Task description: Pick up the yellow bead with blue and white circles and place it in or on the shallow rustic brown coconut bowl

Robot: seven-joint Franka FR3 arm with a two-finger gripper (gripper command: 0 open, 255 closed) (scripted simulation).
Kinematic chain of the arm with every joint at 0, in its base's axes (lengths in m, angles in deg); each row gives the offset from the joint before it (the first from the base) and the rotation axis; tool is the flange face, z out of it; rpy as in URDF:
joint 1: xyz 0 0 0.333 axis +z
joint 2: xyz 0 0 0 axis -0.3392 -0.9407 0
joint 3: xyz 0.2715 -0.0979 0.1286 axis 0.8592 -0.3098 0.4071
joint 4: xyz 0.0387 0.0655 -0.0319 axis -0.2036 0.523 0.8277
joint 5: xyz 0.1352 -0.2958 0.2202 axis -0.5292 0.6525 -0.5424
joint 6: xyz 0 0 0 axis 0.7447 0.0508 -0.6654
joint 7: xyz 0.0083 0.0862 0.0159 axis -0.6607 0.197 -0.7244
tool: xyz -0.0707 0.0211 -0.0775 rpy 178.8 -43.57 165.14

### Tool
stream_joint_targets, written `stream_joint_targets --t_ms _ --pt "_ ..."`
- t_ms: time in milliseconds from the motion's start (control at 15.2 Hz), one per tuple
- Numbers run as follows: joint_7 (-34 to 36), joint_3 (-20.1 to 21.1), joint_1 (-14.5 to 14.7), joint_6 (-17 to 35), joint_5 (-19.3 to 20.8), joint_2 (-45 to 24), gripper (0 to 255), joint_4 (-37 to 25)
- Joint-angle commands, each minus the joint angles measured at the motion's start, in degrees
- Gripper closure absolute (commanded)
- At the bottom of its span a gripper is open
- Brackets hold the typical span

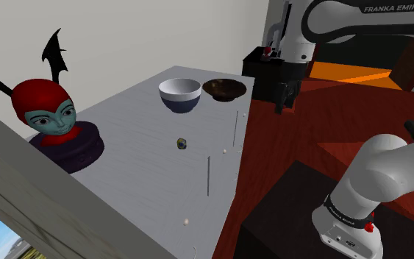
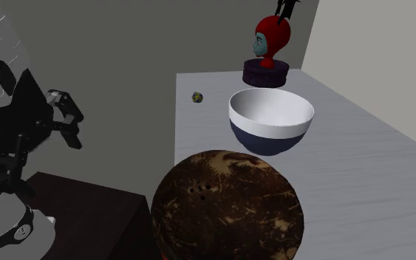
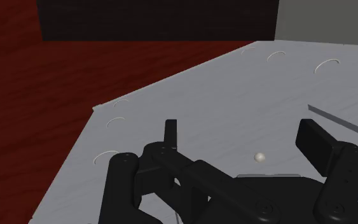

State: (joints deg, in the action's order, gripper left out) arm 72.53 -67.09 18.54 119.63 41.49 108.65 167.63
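The arm (image 1: 389, 165) has smooth, rounded white shells with dark joints. A black band (image 1: 345, 213) near its base carries small white lettering and a red dot (image 1: 369, 226). An upper grey link (image 1: 337, 20) bears FRANKA EMIKA in white capitals. The gripper (image 3: 241, 137) is all black, with two flat, square-tipped fingers (image 3: 170, 132) on chunky hinged links with round pivot pins. The stand (image 1: 286, 221) is a plain dark box

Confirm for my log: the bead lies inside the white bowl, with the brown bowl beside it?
No. The bead lies on the bare table, apart from the white bowl, as the shoulder view shows. The brown bowl is beside it.
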Motion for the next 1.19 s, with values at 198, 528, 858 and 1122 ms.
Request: stream_joint_targets --t_ms 198,528,858,1122 --pt "4.62 3.93 1.54 -0.36 -2.34 -3.63 0 -3.08" --pt "12.19 10.01 3.59 -0.95 -5.35 -11.0 0 -9.59" --pt "19.86 15.54 5.19 -1.76 -6.96 -19.79 0 -17.78" --pt "26.24 19.59 6.41 -2.75 -7.07 -27.84 0 -25.59"
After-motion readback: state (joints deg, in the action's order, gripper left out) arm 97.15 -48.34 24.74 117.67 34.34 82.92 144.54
